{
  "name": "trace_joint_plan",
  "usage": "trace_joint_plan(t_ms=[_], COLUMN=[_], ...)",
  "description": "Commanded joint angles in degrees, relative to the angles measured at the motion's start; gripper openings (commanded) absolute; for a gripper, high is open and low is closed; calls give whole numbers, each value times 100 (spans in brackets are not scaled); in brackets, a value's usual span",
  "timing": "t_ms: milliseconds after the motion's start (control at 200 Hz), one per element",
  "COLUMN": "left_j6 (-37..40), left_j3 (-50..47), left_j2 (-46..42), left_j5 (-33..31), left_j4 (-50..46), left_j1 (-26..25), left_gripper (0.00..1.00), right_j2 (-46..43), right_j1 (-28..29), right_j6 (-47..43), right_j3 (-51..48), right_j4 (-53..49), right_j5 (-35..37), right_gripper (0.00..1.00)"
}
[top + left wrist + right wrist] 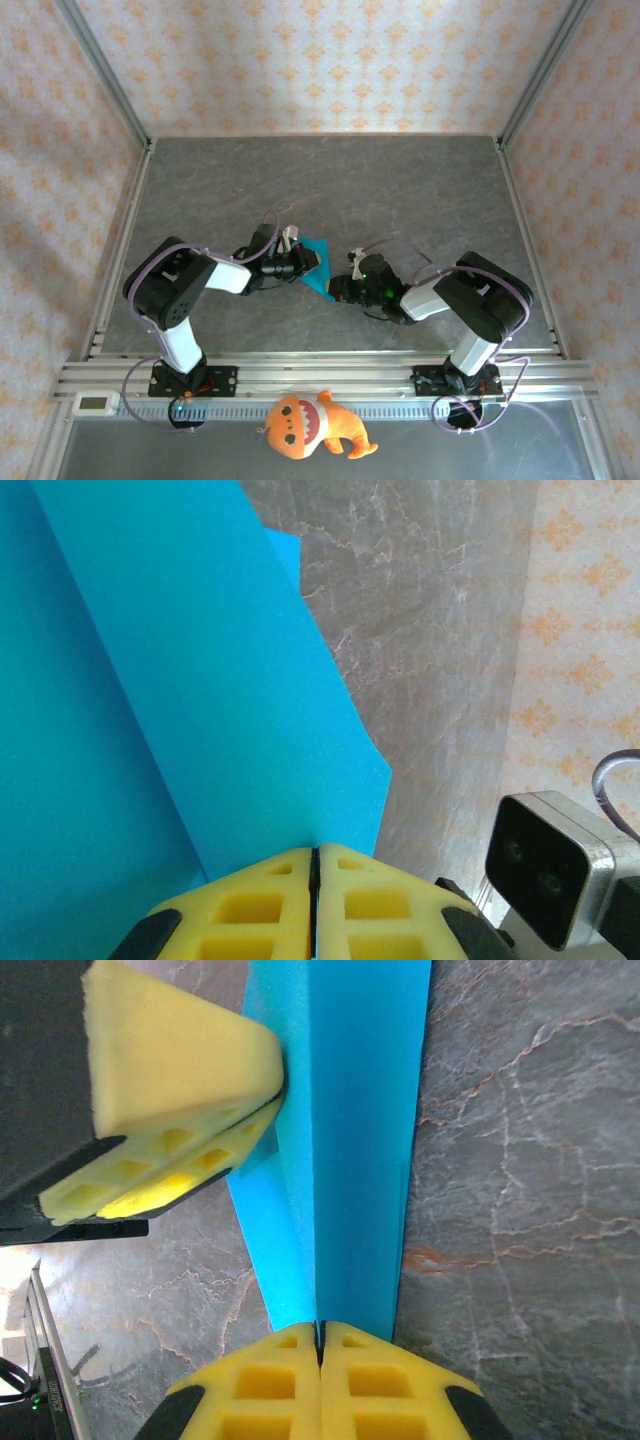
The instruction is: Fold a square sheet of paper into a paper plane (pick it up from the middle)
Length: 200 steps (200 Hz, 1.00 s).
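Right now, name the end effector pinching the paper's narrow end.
The right end effector, at the paper's creased end; the left end effector clamps its side.

Our left arm [185, 290] and our right arm [480, 300] both bend in toward the middle. Our left gripper [303, 263] points right. Our right gripper [334, 290] points left and a bit far. Their tips are very near each other. Both pairs of yellow fingers [270, 1385] are pressed tight together, and each pair pinches the blue paper [320, 266].
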Motion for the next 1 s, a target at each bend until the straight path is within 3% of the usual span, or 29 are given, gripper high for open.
trace_joint_plan(t_ms=[0, 996], left_j6=[63, 234], left_j3=[95, 355], left_j2=[129, 411], left_j5=[71, -263], left_j4=[264, -285], left_j1=[-13, -11], left_gripper=[9, 9], right_j2=[-10, 140], right_j1=[24, 21], right_j6=[31, -126], right_j3=[-147, 134], right_j4=[-44, -687], right_j5=[65, -152], right_gripper=[0, 0])
